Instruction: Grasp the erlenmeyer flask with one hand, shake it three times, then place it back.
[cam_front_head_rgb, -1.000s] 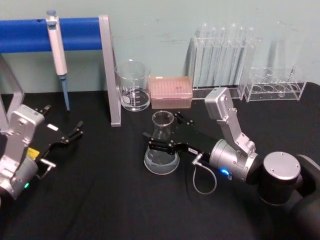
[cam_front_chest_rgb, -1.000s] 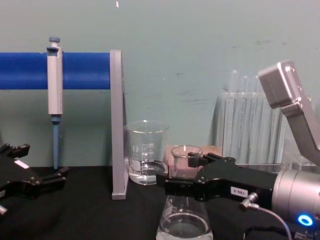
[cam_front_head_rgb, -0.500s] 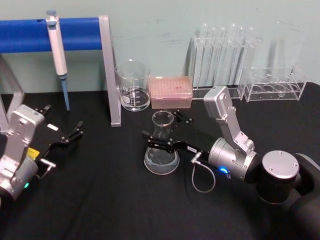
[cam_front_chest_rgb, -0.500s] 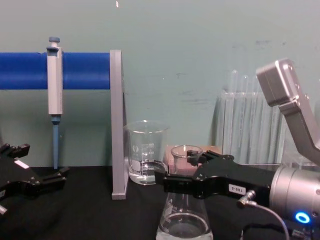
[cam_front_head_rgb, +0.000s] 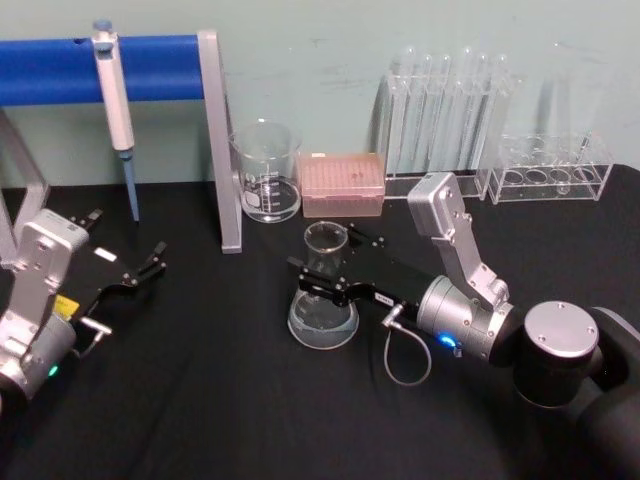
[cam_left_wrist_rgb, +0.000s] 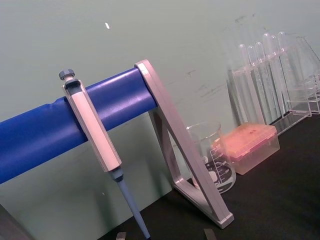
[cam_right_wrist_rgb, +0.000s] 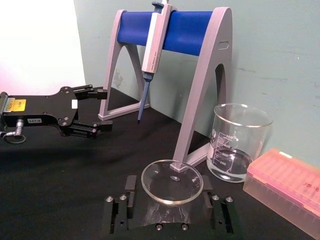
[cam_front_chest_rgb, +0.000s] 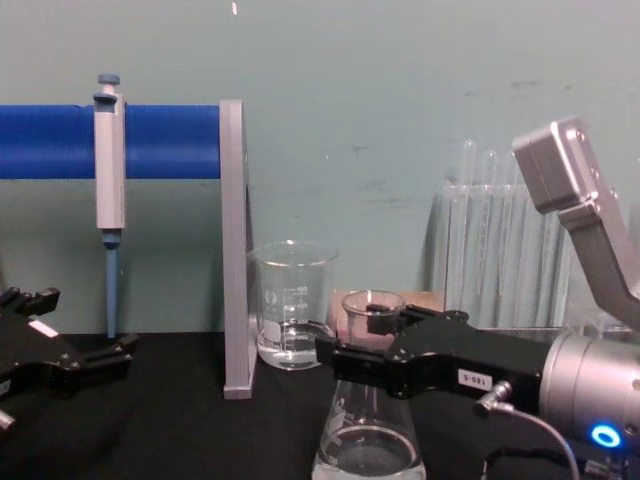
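Right pincer (cam_front_head_rgb: 327, 263): its black fingers (cam_right_wrist_rgb: 128, 199) are parted and lie level on either side of the neck of the erlenmeyer flask (cam_front_head_rgb: 322, 318). One finger passes in front of the neck in the chest view. Whether the pads touch the glass cannot be told. The flask stands upright with its wide base on the black worktop (cam_front_head_rgb: 200, 400), near the middle, and a shallow layer of clear liquid lies in the bottom.

Behind the flask, toward the wall, stand a glass beaker (cam_front_head_rgb: 266, 172) and, just beside it, a pink tip box (cam_front_head_rgb: 342, 184). Clear test-tube racks (cam_front_head_rgb: 445, 110) stand further right. A pipette (cam_front_head_rgb: 113, 95) hangs on the blue stand (cam_front_head_rgb: 170, 65) at the left.

Left pincer (cam_front_head_rgb: 140, 268): parked low over the worktop at the left, well apart from the flask, its fingers spread and empty.
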